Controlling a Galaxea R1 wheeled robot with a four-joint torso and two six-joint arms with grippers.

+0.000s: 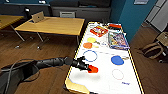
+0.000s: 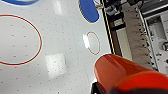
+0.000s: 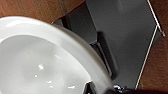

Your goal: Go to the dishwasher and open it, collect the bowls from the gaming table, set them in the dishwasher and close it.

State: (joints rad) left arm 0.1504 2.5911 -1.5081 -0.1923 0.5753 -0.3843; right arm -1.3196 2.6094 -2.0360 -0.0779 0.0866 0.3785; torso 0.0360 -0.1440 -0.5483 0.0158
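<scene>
Your left gripper (image 1: 92,69) is above the white gaming table (image 1: 105,85), and its fingers are clamped on an orange bowl (image 1: 93,69). In the left wrist view the orange bowl (image 2: 125,75) is large and close, and under it you see the white table surface (image 2: 62,50) with thin red rings. Ahead of the fingers, further along the table, lie a white bowl with a blue rim (image 1: 90,55), an orange disc (image 1: 87,45) and a yellow disc (image 1: 91,39). To the right of the fingers is a blue paddle (image 1: 117,60), and beyond it a colourful box (image 1: 117,40) and a red box (image 1: 99,30). These things stand apart from the gripper.

In the right wrist view a white bowl (image 3: 37,62) is very near the camera; you cannot tell how the right fingers stand. Left of the gaming table is a wooden table (image 1: 55,25) with a laptop (image 1: 38,17).
</scene>
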